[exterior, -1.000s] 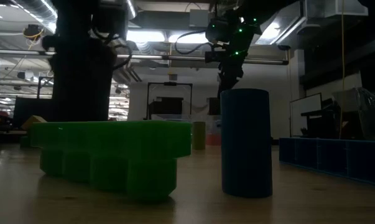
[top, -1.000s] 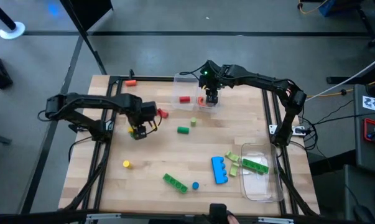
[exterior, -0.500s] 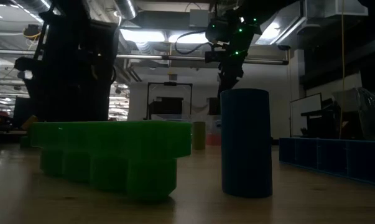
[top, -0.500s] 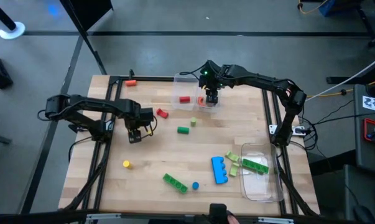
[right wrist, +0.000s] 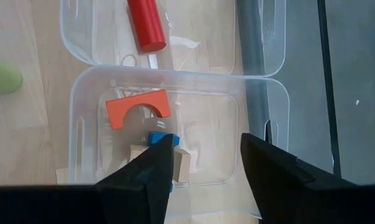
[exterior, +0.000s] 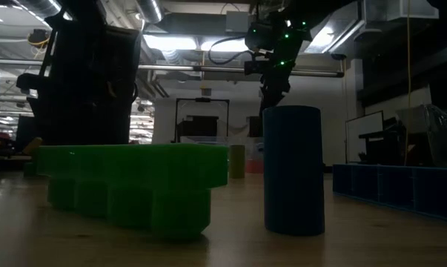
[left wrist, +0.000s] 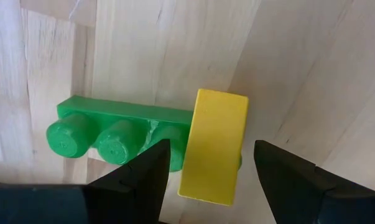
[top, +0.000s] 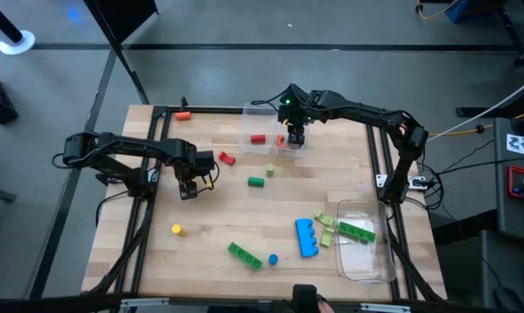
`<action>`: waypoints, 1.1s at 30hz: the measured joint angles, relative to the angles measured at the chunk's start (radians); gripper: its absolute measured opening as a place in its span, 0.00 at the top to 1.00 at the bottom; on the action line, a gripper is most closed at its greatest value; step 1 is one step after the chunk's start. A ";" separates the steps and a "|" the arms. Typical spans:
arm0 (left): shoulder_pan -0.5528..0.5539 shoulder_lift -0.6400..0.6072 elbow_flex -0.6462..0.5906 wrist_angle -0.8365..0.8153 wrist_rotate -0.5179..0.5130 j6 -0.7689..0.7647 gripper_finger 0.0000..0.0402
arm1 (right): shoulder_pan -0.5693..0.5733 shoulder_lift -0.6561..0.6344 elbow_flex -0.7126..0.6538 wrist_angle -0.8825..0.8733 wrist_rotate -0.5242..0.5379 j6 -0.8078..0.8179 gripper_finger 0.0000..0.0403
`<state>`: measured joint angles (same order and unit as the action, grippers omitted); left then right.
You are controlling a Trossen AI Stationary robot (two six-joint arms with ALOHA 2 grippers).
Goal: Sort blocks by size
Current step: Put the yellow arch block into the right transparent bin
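My left gripper (top: 189, 185) is open at the table's left, pointing down. In the left wrist view its fingers (left wrist: 143, 177) stand on either side of a yellow block (left wrist: 213, 146), which lies across one end of a green studded brick (left wrist: 112, 127) on the table. I cannot tell whether they touch it. My right gripper (top: 294, 136) is open and empty above a clear container (right wrist: 168, 134) at the far middle. The container holds an orange arch block (right wrist: 137, 109), a blue cube (right wrist: 157, 139) and pale blocks. A red cylinder (right wrist: 145, 25) lies in the adjoining clear half.
Loose blocks lie on the table: a red one (top: 227, 159), a green cylinder (top: 256, 182), a lime cylinder (top: 270, 170), a yellow cylinder (top: 176, 229), a green brick (top: 242, 254), a blue cylinder (top: 273, 259) and a blue brick (top: 307, 236). A second clear container (top: 366, 252) stands near right.
My left gripper has shifted a little toward the table's left edge, and its arm has drawn back with it. My right gripper has kept still over the container.
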<state>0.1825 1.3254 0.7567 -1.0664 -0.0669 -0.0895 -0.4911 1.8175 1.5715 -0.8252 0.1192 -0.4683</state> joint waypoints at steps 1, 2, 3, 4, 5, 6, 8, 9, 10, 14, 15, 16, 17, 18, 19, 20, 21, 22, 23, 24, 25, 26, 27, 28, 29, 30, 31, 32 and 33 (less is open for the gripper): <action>0.000 0.000 0.000 0.000 0.000 0.000 0.45 | 0.000 0.000 0.000 0.000 0.000 0.000 0.54; 0.000 0.000 0.000 0.000 0.000 0.000 0.45 | 0.000 0.000 0.000 0.000 0.000 0.000 0.54; 0.000 0.000 0.000 0.000 0.000 0.000 0.45 | 0.000 0.000 0.000 0.000 0.000 0.000 0.54; 0.000 0.000 0.000 0.000 0.000 0.000 0.45 | 0.000 0.000 0.000 0.000 0.000 0.000 0.54; 0.000 0.001 0.000 0.000 0.000 0.000 0.45 | 0.000 0.000 0.000 0.000 0.000 0.000 0.54; 0.000 0.004 0.000 0.000 0.000 0.000 0.45 | 0.000 0.000 0.000 0.000 0.000 0.000 0.54; 0.000 0.013 0.000 0.000 -0.006 0.000 0.45 | 0.000 0.000 0.000 -0.002 0.000 0.000 0.54; 0.000 0.021 0.000 0.000 -0.013 -0.003 0.45 | 0.000 0.000 0.000 -0.005 0.000 0.000 0.54; 0.000 0.030 0.000 -0.002 -0.020 -0.005 0.45 | 0.000 0.000 0.000 -0.008 0.000 0.000 0.54; 0.000 0.058 0.002 -0.006 -0.039 -0.013 0.45 | 0.000 0.000 0.000 -0.014 0.000 0.000 0.54; 0.000 0.063 0.003 -0.009 -0.050 -0.018 0.45 | 0.000 0.000 0.000 -0.014 0.000 0.000 0.54; 0.000 0.068 0.003 -0.010 -0.058 -0.025 0.45 | 0.000 0.000 0.000 -0.014 0.000 0.000 0.54; 0.000 0.073 0.003 -0.011 -0.063 -0.028 0.45 | 0.000 0.000 0.000 -0.014 0.000 0.000 0.54; 0.000 0.077 0.003 -0.013 -0.067 -0.029 0.45 | 0.000 0.000 0.000 -0.014 0.000 0.000 0.54; 0.000 0.080 0.004 -0.013 -0.068 -0.029 0.45 | 0.000 0.000 0.000 -0.014 0.000 0.000 0.54; 0.000 0.082 0.004 -0.013 -0.068 -0.029 0.45 | 0.000 0.000 0.000 -0.014 0.000 0.000 0.54; 0.000 0.085 0.004 -0.013 -0.068 -0.029 0.45 | 0.000 0.000 0.000 -0.014 0.000 0.000 0.54; 0.000 0.086 0.004 -0.013 -0.069 -0.029 0.46 | 0.000 0.000 0.000 -0.014 0.000 0.000 0.54; 0.000 0.086 0.004 -0.013 -0.071 -0.029 0.48 | 0.000 0.000 0.000 -0.014 0.000 0.000 0.54; 0.000 0.086 0.004 -0.012 -0.072 -0.029 0.50 | 0.000 0.000 0.000 -0.014 0.000 0.000 0.54; 0.000 0.086 0.004 -0.011 -0.072 -0.029 0.52 | 0.000 0.000 0.000 -0.014 0.000 0.000 0.54; 0.000 0.086 0.004 -0.011 -0.072 -0.030 0.54 | 0.000 0.000 0.000 -0.015 0.000 0.000 0.54; 0.000 0.087 0.004 -0.011 -0.072 -0.029 0.57 | 0.000 0.000 0.000 -0.015 0.000 0.000 0.54; 0.000 0.087 0.004 -0.009 -0.072 -0.029 0.60 | 0.000 0.000 0.000 -0.015 0.000 0.000 0.54; 0.001 0.087 0.004 -0.009 -0.071 -0.028 0.63 | 0.000 0.000 0.000 -0.015 0.000 0.000 0.54; 0.000 0.087 0.004 -0.009 -0.071 -0.026 0.66 | 0.000 0.000 0.000 -0.015 0.000 0.000 0.54; 0.000 0.087 0.006 -0.010 -0.069 -0.026 0.68 | 0.000 0.000 0.000 -0.015 0.000 -0.001 0.54; 0.000 0.087 0.009 -0.013 -0.065 -0.027 0.71 | 0.000 0.000 0.000 -0.015 0.000 -0.001 0.54; 0.000 0.088 0.012 -0.016 -0.060 -0.028 0.73 | 0.000 0.000 0.000 -0.015 0.000 -0.001 0.54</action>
<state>0.1829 1.4134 0.7685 -1.0821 -0.1273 -0.1174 -0.4911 1.8175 1.5715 -0.8399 0.1191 -0.4688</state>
